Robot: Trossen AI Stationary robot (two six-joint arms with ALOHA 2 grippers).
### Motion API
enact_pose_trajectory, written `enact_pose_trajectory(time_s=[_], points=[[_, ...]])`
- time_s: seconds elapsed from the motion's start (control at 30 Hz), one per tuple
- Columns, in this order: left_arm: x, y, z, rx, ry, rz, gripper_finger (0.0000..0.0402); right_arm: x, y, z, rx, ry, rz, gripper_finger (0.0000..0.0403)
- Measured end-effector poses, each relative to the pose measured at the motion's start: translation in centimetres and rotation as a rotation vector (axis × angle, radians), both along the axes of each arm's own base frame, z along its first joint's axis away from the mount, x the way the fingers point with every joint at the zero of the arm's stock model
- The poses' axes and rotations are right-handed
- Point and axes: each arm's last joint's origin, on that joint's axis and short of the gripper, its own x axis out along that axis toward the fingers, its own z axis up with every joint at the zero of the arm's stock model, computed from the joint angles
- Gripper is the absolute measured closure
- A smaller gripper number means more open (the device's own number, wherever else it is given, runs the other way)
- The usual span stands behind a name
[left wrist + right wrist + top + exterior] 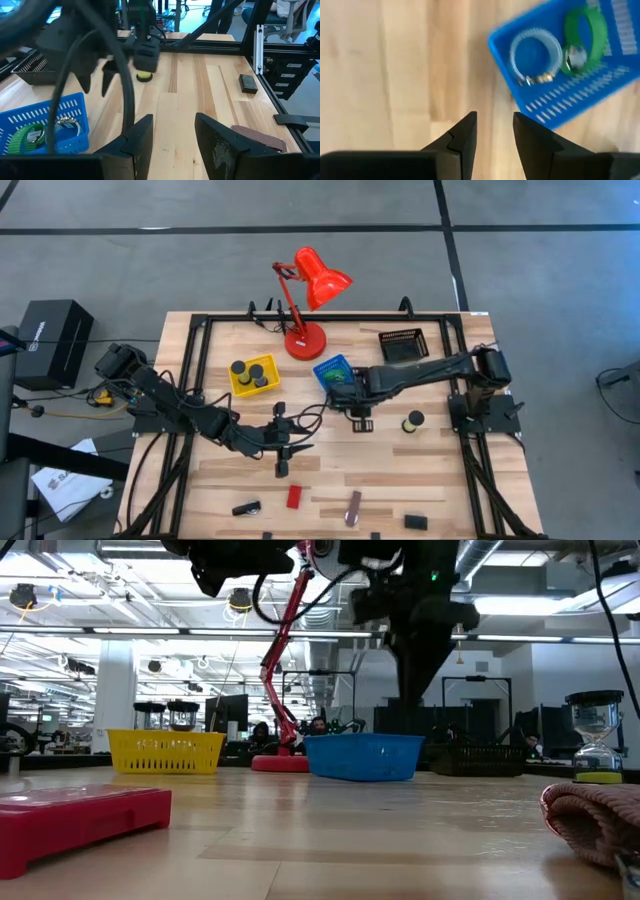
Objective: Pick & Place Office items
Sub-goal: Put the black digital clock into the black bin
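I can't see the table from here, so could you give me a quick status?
Left tool and right tool open, empty. Ring, green piece in blue tray. Red block waiting. Nothing blocking.

Low view: red block (pixel 80 823) cut by the left edge; brown-silver bar (pixel 596 822) cut by the right edge and blurred. Left wrist view: a blurred arm and cable (pixel 90 55) partly hide the black tray (pixel 35 70) and blue tray (pixel 70 125). Right wrist view: blue tray's corner cut off; green piece (pixel 582 37) and silvery ring (pixel 535 52) blurred.
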Motion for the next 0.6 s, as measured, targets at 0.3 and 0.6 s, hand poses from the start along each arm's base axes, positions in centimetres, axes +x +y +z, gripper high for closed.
enact_pose_trajectory(time_s=[0.3, 0.6], points=[[0.0, -0.1, 0.0, -0.042, -0.005, 0.011, 0.0262, -2.1, 3.4, 2.7, 0.011, -0.037, 0.114, 0.0285], [-0.2, 0.0, -0.5, -0.062, 0.007, 0.022, 0.0262, -7.5, 4.9, 3.8, 0.111, -0.176, 0.123, 0.0285]])
